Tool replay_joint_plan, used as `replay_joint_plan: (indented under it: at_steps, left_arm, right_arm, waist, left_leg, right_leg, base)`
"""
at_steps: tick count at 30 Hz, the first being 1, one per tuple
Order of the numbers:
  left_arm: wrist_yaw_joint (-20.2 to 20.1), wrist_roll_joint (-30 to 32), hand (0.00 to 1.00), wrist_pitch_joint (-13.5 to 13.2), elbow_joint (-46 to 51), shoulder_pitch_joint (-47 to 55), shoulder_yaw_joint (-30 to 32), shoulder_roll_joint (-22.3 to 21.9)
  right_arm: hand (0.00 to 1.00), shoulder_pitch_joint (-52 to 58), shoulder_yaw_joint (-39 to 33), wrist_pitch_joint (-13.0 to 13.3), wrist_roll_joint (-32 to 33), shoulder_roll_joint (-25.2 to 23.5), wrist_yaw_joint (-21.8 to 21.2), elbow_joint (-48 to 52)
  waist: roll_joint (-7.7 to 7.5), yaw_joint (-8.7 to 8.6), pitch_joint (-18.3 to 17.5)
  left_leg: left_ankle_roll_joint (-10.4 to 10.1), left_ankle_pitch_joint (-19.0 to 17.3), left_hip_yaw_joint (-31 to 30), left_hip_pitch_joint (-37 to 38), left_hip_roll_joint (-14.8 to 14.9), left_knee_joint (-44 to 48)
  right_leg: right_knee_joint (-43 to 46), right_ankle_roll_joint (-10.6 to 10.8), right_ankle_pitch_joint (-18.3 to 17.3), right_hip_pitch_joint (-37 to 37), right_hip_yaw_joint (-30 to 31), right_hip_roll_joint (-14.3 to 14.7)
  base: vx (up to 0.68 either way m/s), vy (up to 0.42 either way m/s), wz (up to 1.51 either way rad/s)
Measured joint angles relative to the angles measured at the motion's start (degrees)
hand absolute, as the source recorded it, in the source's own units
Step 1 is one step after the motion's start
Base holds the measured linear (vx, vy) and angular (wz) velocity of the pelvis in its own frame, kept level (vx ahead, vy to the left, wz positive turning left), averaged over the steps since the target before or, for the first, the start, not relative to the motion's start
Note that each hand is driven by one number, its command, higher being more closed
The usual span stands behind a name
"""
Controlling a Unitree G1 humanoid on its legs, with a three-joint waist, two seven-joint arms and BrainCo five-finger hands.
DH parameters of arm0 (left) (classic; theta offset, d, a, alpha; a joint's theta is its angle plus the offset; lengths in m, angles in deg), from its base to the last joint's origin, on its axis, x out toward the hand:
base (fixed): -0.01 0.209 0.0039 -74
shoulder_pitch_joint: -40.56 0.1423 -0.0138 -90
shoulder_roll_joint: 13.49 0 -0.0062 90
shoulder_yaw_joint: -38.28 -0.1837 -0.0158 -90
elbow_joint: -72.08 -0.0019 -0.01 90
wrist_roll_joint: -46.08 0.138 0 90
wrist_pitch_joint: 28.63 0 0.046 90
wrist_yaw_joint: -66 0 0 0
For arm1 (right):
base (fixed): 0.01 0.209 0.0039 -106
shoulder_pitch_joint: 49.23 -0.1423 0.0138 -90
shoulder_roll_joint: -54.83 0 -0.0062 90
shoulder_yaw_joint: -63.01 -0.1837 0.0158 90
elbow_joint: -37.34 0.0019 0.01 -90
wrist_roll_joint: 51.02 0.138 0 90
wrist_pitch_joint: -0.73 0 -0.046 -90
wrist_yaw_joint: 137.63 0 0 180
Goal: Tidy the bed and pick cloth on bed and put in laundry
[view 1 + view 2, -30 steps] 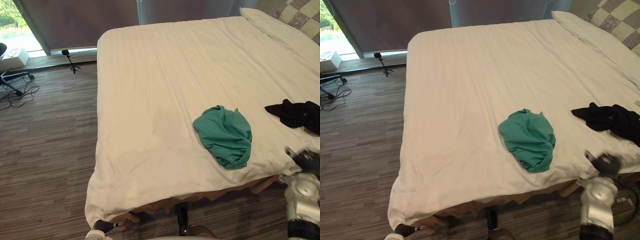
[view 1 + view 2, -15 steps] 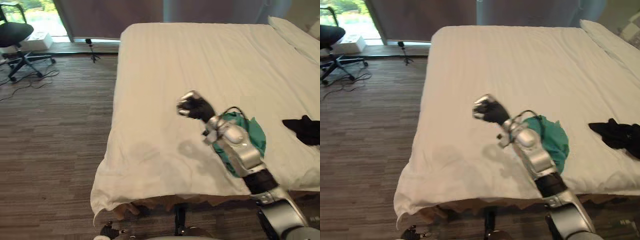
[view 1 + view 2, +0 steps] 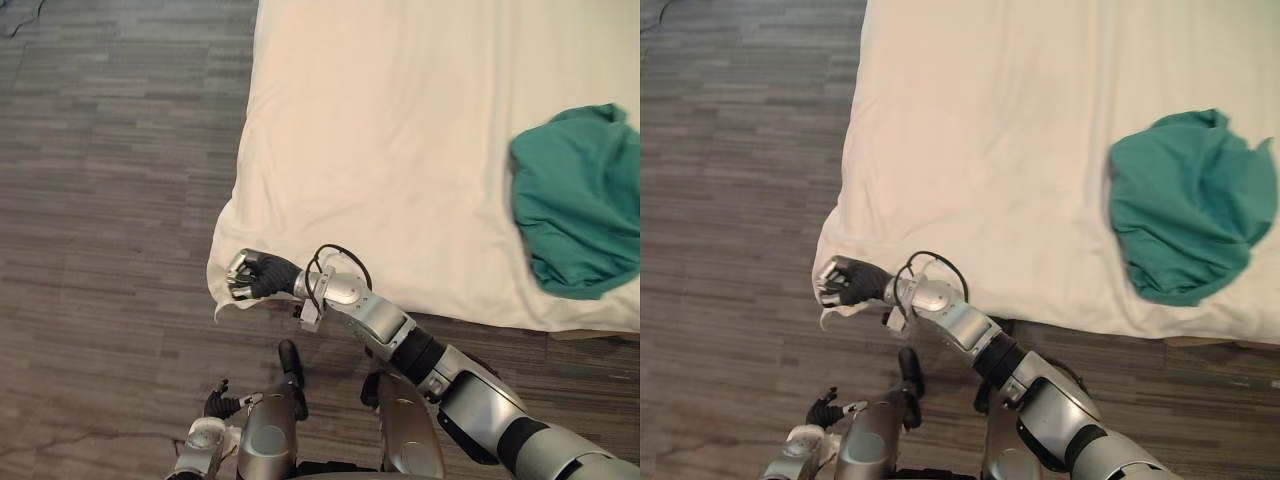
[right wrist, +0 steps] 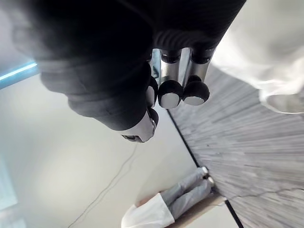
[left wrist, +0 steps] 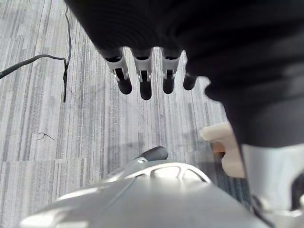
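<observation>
- Grey plank floor (image 3: 120,150) lies under my right hand (image 3: 252,277) and off to its left.
- Bed (image 3: 400,120), white-sheeted, stretches beyond it, rightward.
- Pale wall (image 4: 71,166) meets the floor.

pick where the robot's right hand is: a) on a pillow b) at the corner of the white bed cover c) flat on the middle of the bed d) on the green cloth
b: the right hand is at the corner of the white bed cover, its fingers curled, where the cover hangs towards the floor, well apart from the green cloth.
</observation>
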Motion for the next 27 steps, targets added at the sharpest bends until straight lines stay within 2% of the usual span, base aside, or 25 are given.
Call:
replay_joint_plan:
  at_steps: [2, 4, 6, 7, 8, 9, 11, 14, 17, 18, 20, 21, 22, 23, 24, 26, 27]
  left_arm:
    - [-0.5, -2.0, 0.00, -0.3, 0.0, -1.4, -2.1, -0.2]
    - [-1.5, -3.9, 0.00, -1.3, 0.1, -3.1, -5.3, -0.3]
    - [-1.7, -4.8, 0.00, -1.3, 0.2, -4.1, -7.8, -0.4]
    - [-1.9, -5.7, 0.00, -1.7, 0.3, -4.7, -9.9, -0.6]
    - [-2.0, -5.9, 0.00, -2.0, 0.5, -4.9, -10.7, -0.6]
    - [-2.3, -6.0, 0.00, -2.6, 1.1, -4.9, -12.2, -0.4]
    - [-3.0, -6.3, 0.00, -3.6, 1.4, -4.9, -13.2, -0.3]
    - [-4.2, -6.7, 0.00, -6.0, 1.5, -4.5, -14.1, 0.1]
    - [-4.8, -6.9, 0.00, -8.3, 2.7, -2.3, -13.1, 0.4]
    - [-5.7, -6.8, 0.00, -8.7, 3.5, -1.0, -11.3, 0.6]
    - [-6.7, -5.9, 0.00, -8.9, 4.1, 0.6, -8.1, 0.7]
    - [-7.1, -4.6, 0.00, -8.7, 4.6, 1.6, -6.0, 1.0]
    - [-7.4, -4.3, 0.00, -8.6, 4.6, 1.6, -5.2, 1.1]
    - [-7.6, -3.3, 0.00, -7.8, 4.1, 1.8, -4.1, 1.6]
    - [-7.6, -2.9, 0.00, -7.4, 3.9, 1.9, -3.7, 1.9]
    - [-7.5, -1.2, 0.00, -6.2, 2.3, 2.2, -2.1, 2.9]
    - [-7.5, -1.0, 0.00, -6.0, 1.9, 2.3, -2.1, 3.3]
  right_arm:
    - [1.00, -2.1, -0.5, 0.5, -1.4, -0.2, 0.9, -2.3]
    - [1.00, -5.1, -2.6, 1.6, -2.0, 0.0, 1.7, -6.6]
    - [1.00, -5.8, -2.7, 2.5, -2.0, 0.3, 1.9, -8.1]
    - [1.00, -6.8, -3.7, 3.9, -1.9, 0.2, 2.3, -11.3]
    - [1.00, -7.3, -4.3, 4.2, -1.7, 0.3, 2.3, -12.5]
    - [1.00, -8.4, -5.0, 5.6, -0.6, 0.6, 2.3, -15.5]
    - [1.00, -9.7, -5.6, 7.1, 1.0, 0.7, 1.9, -18.3]
    - [1.00, -10.5, -7.2, 8.9, 1.1, 1.9, -2.3, -21.3]
    - [1.00, -8.1, -8.0, 8.5, 1.5, 3.0, -6.5, -21.5]
    - [1.00, -4.5, -10.6, 7.9, 1.6, 2.5, -8.5, -20.6]
    - [1.00, 3.6, -13.4, 7.3, 1.3, 2.7, -10.7, -18.0]
    - [1.00, 10.8, -13.7, 7.0, 0.3, 3.9, -10.7, -15.3]
    - [1.00, 13.6, -13.6, 7.0, 0.3, 4.7, -10.6, -14.7]
    - [1.00, 19.8, -13.4, 6.8, 0.2, 6.1, -10.3, -13.5]
    - [1.00, 22.2, -13.2, 6.8, 0.2, 6.5, -10.1, -13.0]
    - [1.00, 29.6, -9.7, 8.0, -1.4, 8.3, -9.4, -8.2]
    - [1.00, 30.7, -8.7, 8.6, -1.5, 8.5, -9.3, -6.6]
  waist:
    - [2.04, 0.18, 0.9]
    - [4.43, 1.24, 2.0]
    - [6.02, 1.88, 1.9]
    - [7.61, 2.56, 2.0]
    - [8.23, 2.77, 2.0]
    - [9.48, 2.79, 2.0]
    - [10.27, 2.71, 2.1]
    - [10.62, 2.34, 2.1]
    - [10.52, 0.65, 2.1]
    - [9.85, -0.93, 2.6]
    - [8.05, -2.87, 3.6]
    - [6.40, -3.92, 3.9]
    - [5.66, -4.13, 3.8]
    - [3.76, -4.59, 3.2]
    - [2.84, -4.72, 2.7]
    - [-0.63, -5.97, 0.5]
    - [-1.36, -6.16, -0.3]
  left_leg:
    - [0.1, -0.1, -1.3, -2.9, -0.1, 0.6]
    - [0.3, -0.1, -1.8, -5.6, -0.3, 1.2]
    - [0.5, 0.0, -2.7, -7.0, -0.7, 1.2]
    - [0.8, 0.2, -2.9, -7.8, -1.1, 1.2]
    - [0.9, 0.2, -3.0, -8.1, -1.2, 1.2]
    - [1.3, 0.5, -3.7, -8.7, -2.0, 1.2]
    - [1.5, 0.6, -3.8, -9.2, -2.3, 1.2]
    - [1.7, 0.5, -3.2, -9.1, -3.3, 1.2]
    - [1.7, 0.5, -2.8, -7.6, -3.2, 0.8]
    - [1.9, 0.2, -2.9, -6.2, -3.3, 1.2]
    - [2.0, -0.5, -2.6, -3.0, -3.0, 1.5]
    - [1.7, -1.2, -2.3, -1.1, -2.8, 1.6]
    - [1.6, -1.5, -2.1, -0.5, -2.5, 1.5]
    - [1.4, -2.1, -1.2, 1.0, -1.9, 1.5]
    - [1.2, -2.4, -0.9, 1.6, -1.6, 1.5]
    - [0.6, -3.2, 0.6, 5.2, 0.0, 1.7]
    - [0.3, -3.5, 0.9, 6.1, 0.3, 1.7]
  right_leg:
    - [0.0, -0.9, 0.7, -2.1, -0.9, -0.2]
    - [0.0, -1.2, 1.0, -4.2, -1.3, -0.5]
    - [0.0, -1.1, 1.1, -5.2, -1.7, -0.9]
    - [0.0, -0.8, 1.3, -5.8, -1.8, -1.2]
    - [0.0, -0.6, 1.5, -6.0, -1.8, -1.4]
    - [0.0, -0.5, 1.5, -6.4, -1.8, -2.1]
    - [-0.1, -0.1, 2.0, -7.0, -1.5, -2.6]
    - [-0.4, 0.6, 1.4, -7.2, -0.9, -3.7]
    - [-0.4, 3.3, -1.8, -5.9, -1.0, -3.5]
    - [-0.4, 3.6, -2.1, -4.3, -1.1, -3.4]
    - [-0.4, 3.6, -2.1, -1.1, -0.9, -3.2]
    - [-0.4, 3.4, -2.2, 0.5, -0.5, -2.8]
    - [-0.4, 3.4, -2.2, 1.0, -0.3, -2.6]
    - [-0.4, 3.3, -2.3, 1.9, 0.1, -2.0]
    - [-0.4, 3.2, -2.4, 2.2, 0.3, -1.8]
    - [-0.1, 2.2, -2.3, 4.9, 0.6, -0.1]
    - [-0.1, 1.7, -1.8, 5.5, 0.7, 0.1]
  base:
    - [0.02, 0.057, 0.28]
    - [-0.01, 0.070, 0.21]
    - [-0.02, 0.079, 0.22]
    - [-0.04, 0.093, 0.17]
    - [-0.08, 0.144, 0.23]
    - [-0.05, 0.089, 0.16]
    - [-0.10, 0.091, 0.09]
    - [-0.14, 0.076, 0.00]
    - [-0.08, 0.023, -0.13]
    - [0.00, 0.034, -0.16]
    - [0.05, 0.030, -0.22]
    - [0.07, 0.007, -0.22]
    - [0.14, -0.015, -0.34]
    - [0.10, -0.018, -0.33]
    - [0.16, -0.037, -0.44]
    - [0.22, -0.051, -0.43]
    - [0.25, -0.049, -0.49]
